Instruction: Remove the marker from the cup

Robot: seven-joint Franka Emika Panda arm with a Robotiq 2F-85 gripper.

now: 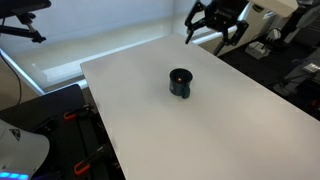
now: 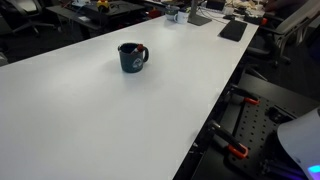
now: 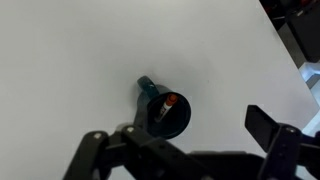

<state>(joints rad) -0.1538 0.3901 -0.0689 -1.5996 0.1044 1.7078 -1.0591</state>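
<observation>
The cup (image 1: 180, 83) is a small dark teal mug with a handle, standing upright on the white table (image 1: 230, 120); it shows in both exterior views (image 2: 131, 57). In the wrist view the cup (image 3: 178, 122) is seen from above, and the marker (image 3: 163, 106) leans inside it, reddish end up against the rim. My gripper (image 1: 213, 35) hangs high above the table's far edge, well away from the cup. Its fingers (image 3: 176, 132) are spread wide, open and empty.
Desks with dark objects and chairs stand beyond the table's far edge (image 2: 232, 30). A black stand with black frames and red clamps lies beside the table (image 1: 70, 130). The table edge runs close by in the wrist view (image 3: 285, 50).
</observation>
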